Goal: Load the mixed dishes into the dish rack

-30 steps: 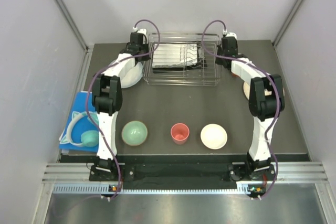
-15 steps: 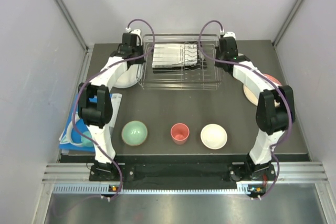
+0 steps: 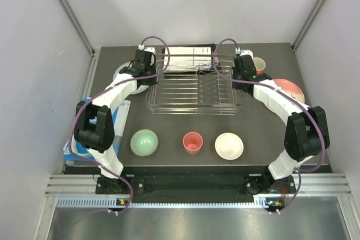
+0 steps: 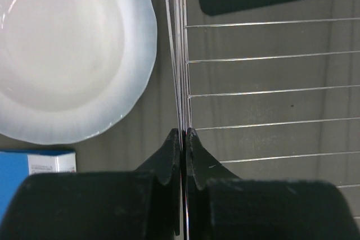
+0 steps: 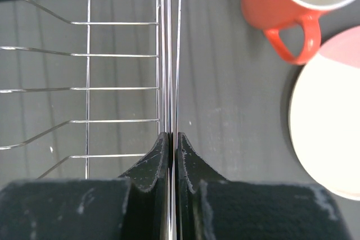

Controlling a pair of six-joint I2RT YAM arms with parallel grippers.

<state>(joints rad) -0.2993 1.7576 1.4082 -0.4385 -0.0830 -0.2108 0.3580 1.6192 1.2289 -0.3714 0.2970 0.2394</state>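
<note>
- Left arm reaches forward; left end effector [image 4: 183, 133] pinches the dish rack [image 3: 191, 89] at its left wire.
- Right arm mirrors it; right end effector [image 5: 169, 136] pinches the right wire.

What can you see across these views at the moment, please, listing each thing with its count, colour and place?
dish rack: one, silver wire, far centre of table, empty
white plate: one, white, left of rack
pink plate: one, pale pink, right of rack
orange mug: one, orange, far right, beyond the pink plate
green bowl: one, mint green, near row, left
pink cup: one, pink, near row, middle
white bowl: one, white inside, near row, right
printed paper: one, white, behind rack
blue sheet: one, blue, table's left edge
table: one, dark grey
left fingers: black, shut on rack's left side wire
right fingers: black, shut on rack's right side wire
</note>
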